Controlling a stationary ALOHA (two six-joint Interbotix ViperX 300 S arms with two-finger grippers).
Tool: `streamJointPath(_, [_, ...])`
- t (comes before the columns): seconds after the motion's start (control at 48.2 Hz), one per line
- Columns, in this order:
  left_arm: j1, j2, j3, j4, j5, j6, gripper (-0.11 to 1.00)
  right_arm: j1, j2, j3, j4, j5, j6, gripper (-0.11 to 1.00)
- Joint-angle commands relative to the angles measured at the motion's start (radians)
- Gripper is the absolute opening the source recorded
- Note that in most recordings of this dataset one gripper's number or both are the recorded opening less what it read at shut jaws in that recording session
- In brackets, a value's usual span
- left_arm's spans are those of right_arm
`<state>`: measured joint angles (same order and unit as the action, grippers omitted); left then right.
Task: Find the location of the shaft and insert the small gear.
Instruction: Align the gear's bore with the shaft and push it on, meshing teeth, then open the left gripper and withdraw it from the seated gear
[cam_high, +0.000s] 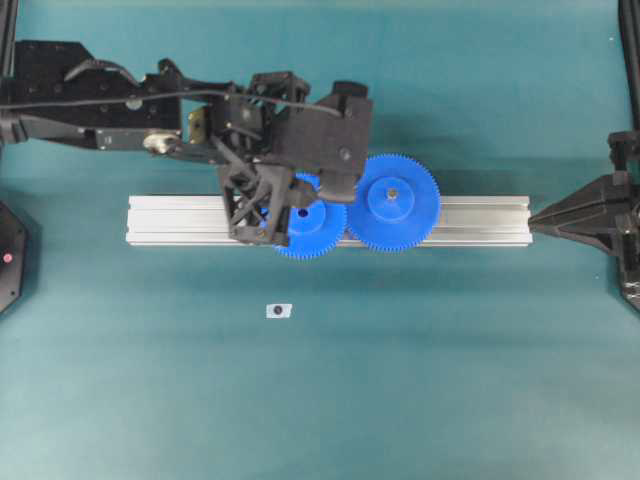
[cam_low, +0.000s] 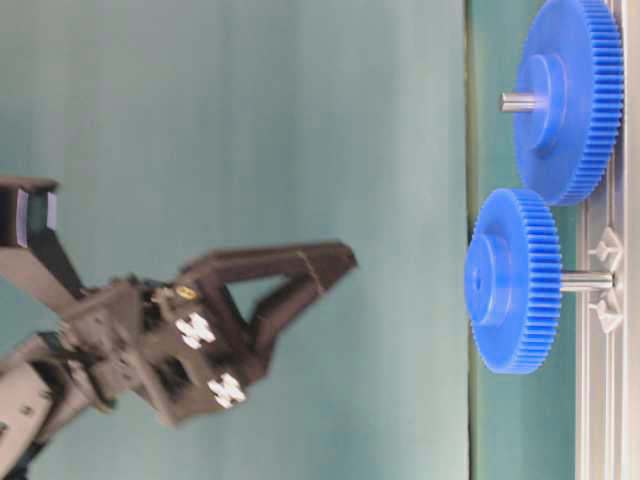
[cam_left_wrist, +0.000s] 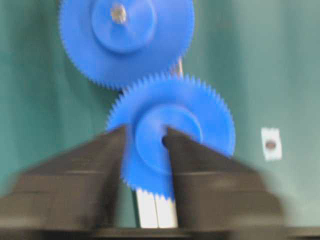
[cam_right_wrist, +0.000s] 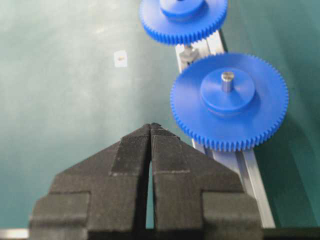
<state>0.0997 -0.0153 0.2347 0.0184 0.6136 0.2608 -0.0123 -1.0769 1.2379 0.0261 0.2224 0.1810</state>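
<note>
Two black fingers of the left pincer stand a narrow gap apart with nothing between them. The wrist view is too blurred to say whether they are fully closed. In that view they frame the raised hub of the small gear. The table-level view puts the fingertips above the gear and clear of it, so this pincer carries nothing.

The small gear sits on the shaft, which rises from the aluminium rail. A bare stretch of grey pin shows between the gear's underside and the rail. That suggests the gear is threaded on but riding high, not pushed right down. Whether that height is its final seat I cannot tell.

Its teeth sit higher than those of the larger blue gear, which sits just beside it on its own pin. That nearness is likely why the small gear's spot on the rail matters, since the two are meant to mesh.

The right pincer is closed tight on nothing and rests well apart at the rail's far end. It is parked out of the way, I judge, to leave the working space free.

A small white tag with a dark centre lies alone on the green table, nearer the camera than the rail and touched by nothing
</note>
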Motion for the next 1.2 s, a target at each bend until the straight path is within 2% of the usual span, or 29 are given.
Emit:
streamJointPath(0.0, [-0.006, -0.023, 0.005, 0.003, -0.021, 0.002, 0.11, -0.002, 0.005, -0.011, -0.002, -0.011, 0.008, 0.02])
streamJointPath(0.062, [-0.005, -0.023, 0.021, 0.003, -0.043, 0.003, 0.01, -0.002, 0.005, -0.014, -0.002, -0.009, 0.006, 0.02])
streamJointPath(0.104, [-0.005, -0.02, 0.029, 0.003, -0.058, 0.006, -0.01, -0.002, 0.005, -0.015, -0.005, -0.011, 0.006, 0.02])
streamJointPath(0.29, [0.002, 0.0, 0.069, 0.003, -0.127, 0.003, -0.01, -0.003, 0.005, -0.015, -0.012, -0.014, 0.008, 0.02])
streamJointPath(0.477, [0.0, 0.046, 0.109, 0.003, -0.147, -0.014, -0.01, -0.003, 0.005, -0.015, -0.011, -0.014, 0.008, 0.02])
streamJointPath(0.705, [-0.011, 0.067, 0.074, 0.003, -0.14, -0.038, -0.01, -0.003, 0.005, -0.017, -0.012, -0.014, 0.008, 0.02])
streamJointPath(0.996, [-0.015, -0.015, 0.014, 0.003, -0.072, -0.041, -0.01, -0.003, 0.003, -0.018, -0.012, -0.014, 0.008, 0.02])
streamJointPath(1.182, [-0.035, -0.132, 0.043, 0.003, -0.072, -0.052, -0.01, -0.003, 0.003, -0.018, -0.012, -0.014, 0.008, 0.02])
